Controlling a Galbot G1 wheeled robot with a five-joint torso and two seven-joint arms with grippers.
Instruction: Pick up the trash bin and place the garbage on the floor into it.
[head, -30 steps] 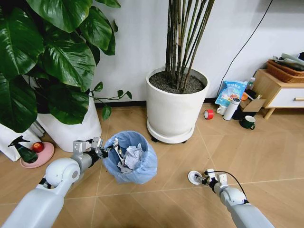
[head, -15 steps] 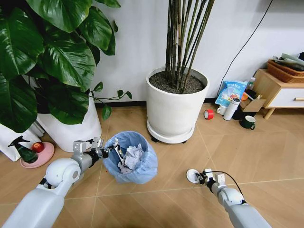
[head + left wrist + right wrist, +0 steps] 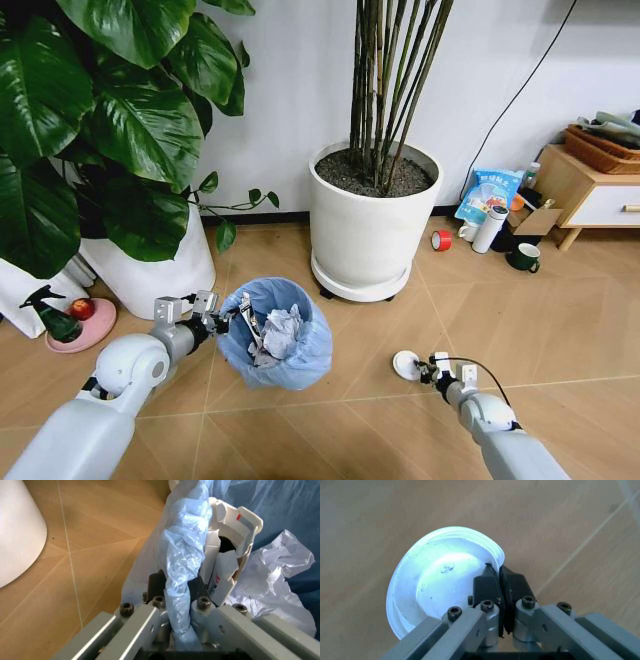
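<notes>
The trash bin [image 3: 280, 348], small and lined with a crinkly light-blue bag, stands on the wood floor with crumpled white paper [image 3: 281, 330] inside. My left gripper [image 3: 225, 320] is shut on the bin's near-left rim. In the left wrist view the fingers [image 3: 159, 588] pinch the bunched bag edge [image 3: 182, 555], with paper [image 3: 277, 573] and a white carton [image 3: 232, 528] beyond. My right gripper [image 3: 422, 371] is low over the floor to the bin's right, shut on the rim of a white disc [image 3: 404, 364]. The right wrist view shows the fingertips [image 3: 490, 585] closed on the disc [image 3: 440, 588].
A big white planter [image 3: 372, 240] stands behind the bin, and another white pot [image 3: 150, 275] with large leaves is at left. A green spray bottle [image 3: 48, 315] sits on a pink dish. By the wall at right lie a blue-white packet [image 3: 487, 193], a red roll [image 3: 440, 240], a dark mug [image 3: 522, 258] and a wooden cabinet [image 3: 585, 190].
My right gripper, holding the white disc, has shifted slightly left and away from me. The left gripper and the bin have stayed put.
</notes>
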